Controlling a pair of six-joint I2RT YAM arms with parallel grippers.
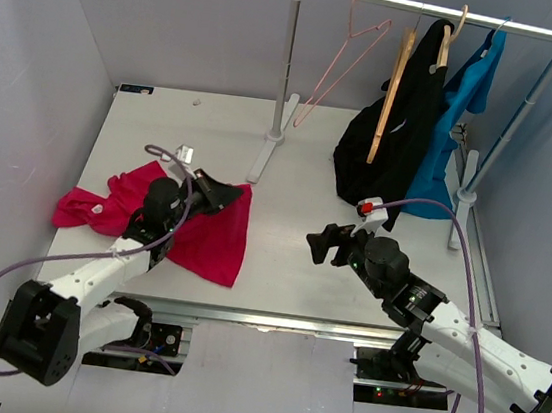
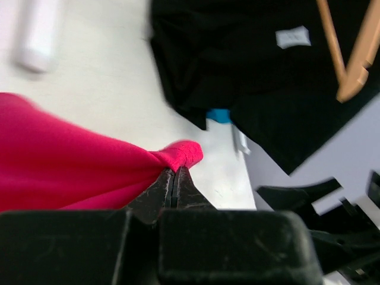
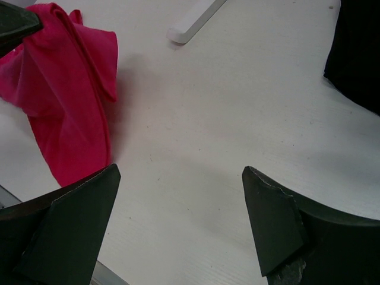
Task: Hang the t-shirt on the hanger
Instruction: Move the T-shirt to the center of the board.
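Note:
The magenta-red t-shirt (image 1: pixel 206 243) lies crumpled on the left of the table. It also shows in the left wrist view (image 2: pixel 65 160) and the right wrist view (image 3: pixel 65 101). My left gripper (image 1: pixel 219 192) is shut on a bunched edge of the t-shirt at its right corner (image 2: pixel 174 173). My right gripper (image 1: pixel 324 243) is open and empty above bare table, right of the shirt (image 3: pixel 180 178). The tan wooden hanger (image 1: pixel 393 95) hangs steeply tilted on the rail in front of the black garment. Its end shows in the left wrist view (image 2: pixel 350 65).
A white clothes rack (image 1: pixel 432 6) stands at the back right, its feet (image 1: pixel 265 155) on the table. It carries a thin pink hanger (image 1: pixel 346 49), a black garment (image 1: pixel 395 141) on another wooden hanger and a bright blue shirt (image 1: pixel 461 98). A grey wall runs along the left.

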